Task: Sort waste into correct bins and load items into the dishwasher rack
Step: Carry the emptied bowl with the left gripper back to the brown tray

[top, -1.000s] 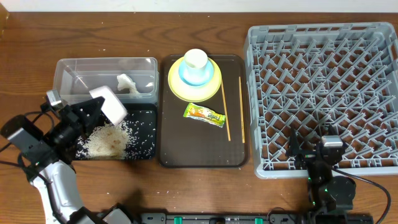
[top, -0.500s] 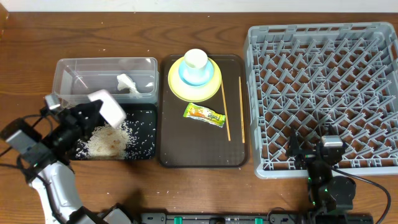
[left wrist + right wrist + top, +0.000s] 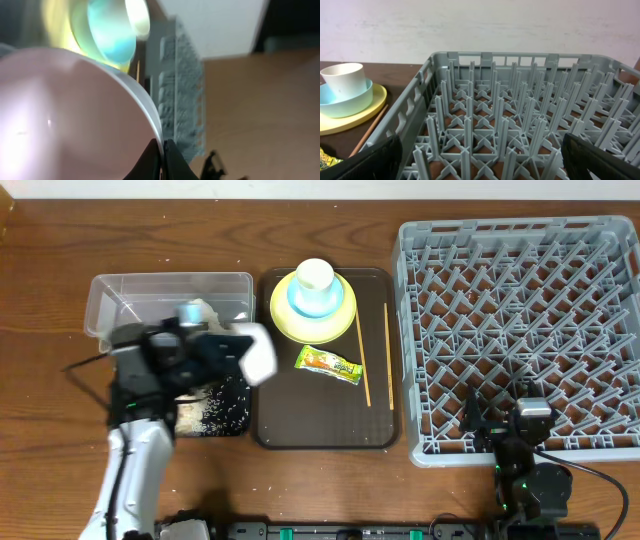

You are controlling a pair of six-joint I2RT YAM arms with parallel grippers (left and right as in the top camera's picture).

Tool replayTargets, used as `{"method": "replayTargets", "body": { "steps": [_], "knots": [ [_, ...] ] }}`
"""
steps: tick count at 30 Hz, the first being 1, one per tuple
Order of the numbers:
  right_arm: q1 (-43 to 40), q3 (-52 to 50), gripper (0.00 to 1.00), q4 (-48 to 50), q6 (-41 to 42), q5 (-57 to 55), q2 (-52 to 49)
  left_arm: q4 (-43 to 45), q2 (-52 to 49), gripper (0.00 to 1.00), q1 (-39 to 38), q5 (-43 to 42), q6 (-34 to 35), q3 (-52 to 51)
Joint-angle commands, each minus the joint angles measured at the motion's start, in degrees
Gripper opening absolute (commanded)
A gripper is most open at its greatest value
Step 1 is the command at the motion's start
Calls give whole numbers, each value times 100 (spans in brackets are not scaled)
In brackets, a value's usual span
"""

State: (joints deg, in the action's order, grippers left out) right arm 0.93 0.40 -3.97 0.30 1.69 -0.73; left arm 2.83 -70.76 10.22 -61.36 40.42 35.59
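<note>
So the white bowl with the pinkish outside (image 3: 257,354) is hanging in your left jaws, which are clamped on its rim. The left wrist view shows the two dark tips pinched right on the edge, with the pink wall filling most of that shot. From overhead it's tipped on its side and a bit blurry, sitting over the line where the black tray (image 3: 240,385) meets the brown serving tray (image 3: 310,418). Loose rice (image 3: 205,412) is scattered in the black tray, partly hidden under your left arm (image 3: 135,445). Just behind that tray, the clear tub (image 3: 108,292) has the crumpled white tissue (image 3: 203,310) in it. On the brown tray the snack wrapper (image 3: 328,363) lies flat near the middle. The two chopsticks (image 3: 362,360) lie lengthwise to its right, side by side but not touching. At the far end, the white cup (image 3: 315,276) sits in the blue bowl (image 3: 318,302), and that sits on the yellow-green plate (image 3: 345,315). The grey rack (image 3: 412,310) is on the table (image 3: 200,240) to the right of all that, with only pegs showing. Your right jaws are parked at the rack's near edge, spread wide with nothing between them.
</note>
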Motion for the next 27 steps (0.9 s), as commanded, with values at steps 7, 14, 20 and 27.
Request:
{"method": "replayTargets", "body": {
  "steps": [7,14,20,27],
  "knots": [
    [7,-9,99,-17,-79,7,7,-319,52,6,-2555,3036,-1045,63],
    [7,-9,99,-15,-79,7,7,-1351,33,6,-3729,5069,-1392,63],
    [7,-9,99,-17,-79,7,7,-1547,28,8,-4120,5200,-1751,61],
    [7,-9,99,-17,-79,7,7,-1709,-9,16,-4159,5195,-1749,61]
  ]
}}
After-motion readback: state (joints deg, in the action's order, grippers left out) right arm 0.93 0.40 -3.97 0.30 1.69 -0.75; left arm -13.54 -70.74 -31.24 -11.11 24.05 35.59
